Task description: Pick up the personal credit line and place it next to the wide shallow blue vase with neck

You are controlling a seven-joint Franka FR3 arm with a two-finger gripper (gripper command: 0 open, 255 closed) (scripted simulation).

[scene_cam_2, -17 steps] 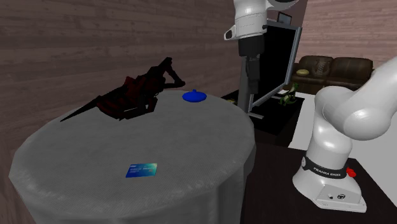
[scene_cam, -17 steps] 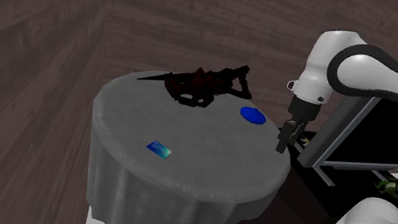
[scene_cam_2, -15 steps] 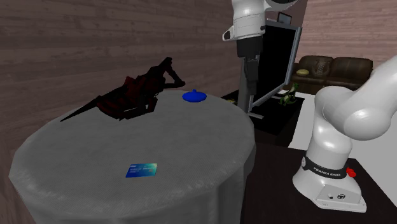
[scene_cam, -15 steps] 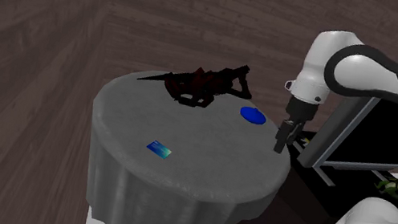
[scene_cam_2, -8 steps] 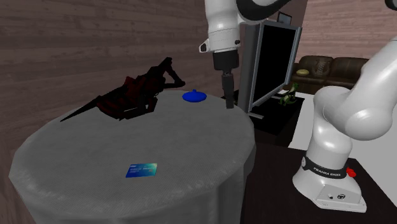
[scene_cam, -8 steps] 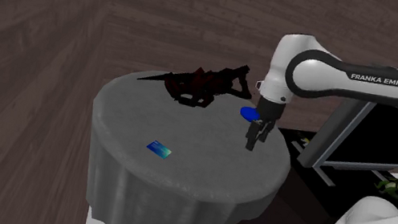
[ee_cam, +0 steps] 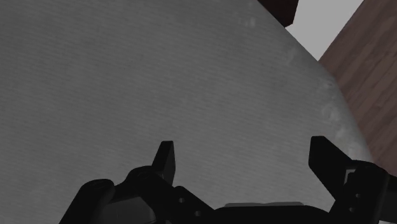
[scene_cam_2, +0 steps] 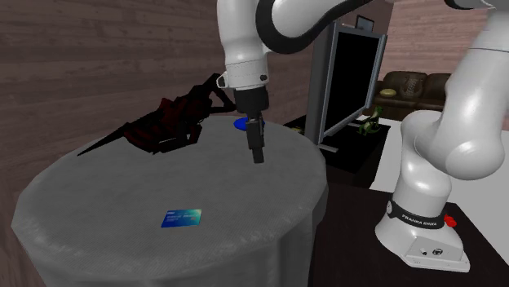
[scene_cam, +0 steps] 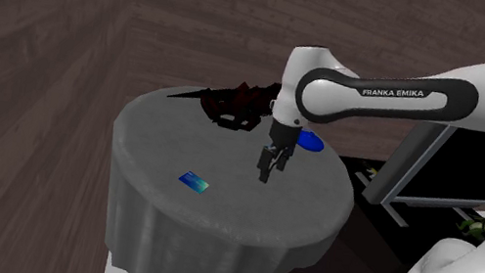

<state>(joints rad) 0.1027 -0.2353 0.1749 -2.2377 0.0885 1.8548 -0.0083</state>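
A small blue card (scene_cam: 193,182) (scene_cam_2: 181,218) lies flat on the round grey table (scene_cam: 171,136) (scene_cam_2: 98,187), toward its front. The shallow blue vase (scene_cam: 310,142) (scene_cam_2: 240,123) sits at the table's far side, partly hidden behind the arm. My gripper (scene_cam: 267,174) (scene_cam_2: 258,157) (ee_cam: 245,156) hangs point-down over the middle of the table, between vase and card, above the surface. Its fingers stand apart with only grey tabletop between them in the wrist view.
A dark spiky object (scene_cam: 239,102) (scene_cam_2: 167,121) lies along the table's back edge next to the vase. A black screen on a stand (scene_cam_2: 347,77) rises beyond the table. A brown sofa (scene_cam_2: 424,90) stands far off. The white robot base (scene_cam_2: 428,208) sits beside the table.
The arm has swung from beyond the table's edge inward, past the vase, so the gripper now hangs over the table's middle, closer to the card. The card and vase have not moved.
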